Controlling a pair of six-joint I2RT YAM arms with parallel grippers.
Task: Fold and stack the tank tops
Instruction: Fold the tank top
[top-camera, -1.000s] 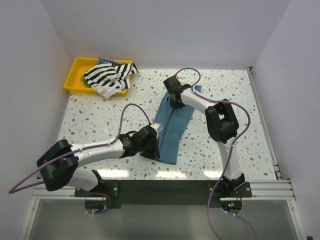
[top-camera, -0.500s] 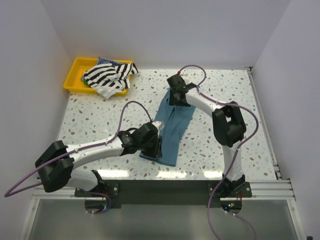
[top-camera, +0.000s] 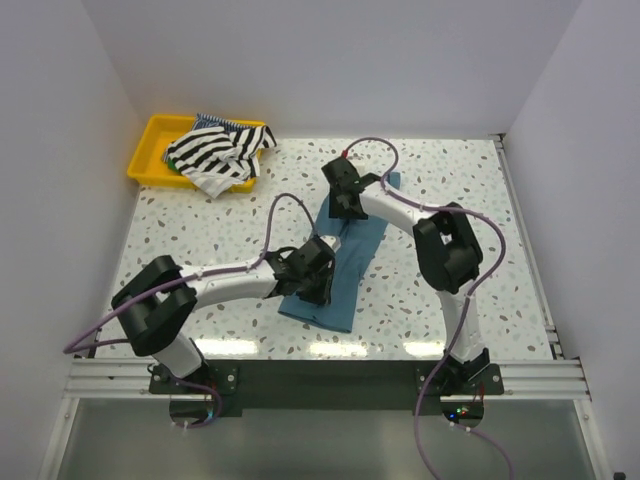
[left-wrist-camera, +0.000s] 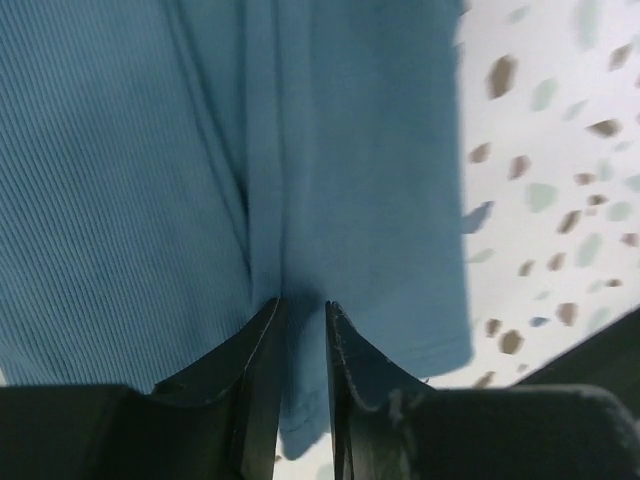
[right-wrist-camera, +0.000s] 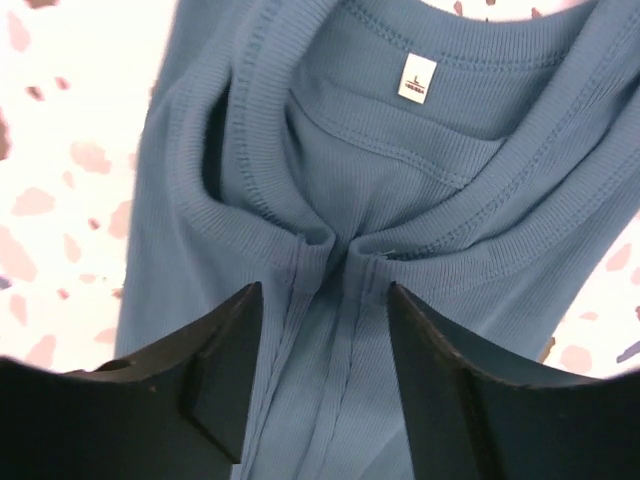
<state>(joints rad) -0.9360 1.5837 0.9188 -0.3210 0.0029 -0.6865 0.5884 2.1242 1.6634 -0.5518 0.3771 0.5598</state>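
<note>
Your plain teal-blue ribbed tank top (top-camera: 358, 250) lies as a long narrow strip in the middle of the speckled desk (top-camera: 190, 225), with its neck end farther from you. Your right gripper (right-wrist-camera: 325, 295) hangs over the neckline, fingers spread wide, straddling a puckered seam below the white size label (right-wrist-camera: 417, 78). Your left gripper (left-wrist-camera: 300, 310) sits near the hem, fingers a narrow gap apart over a crease, gripping nothing. The black-and-white striped tank top (top-camera: 215, 155) is heaped in the yellow plastic tray (top-camera: 145, 152) at the far left corner.
</note>
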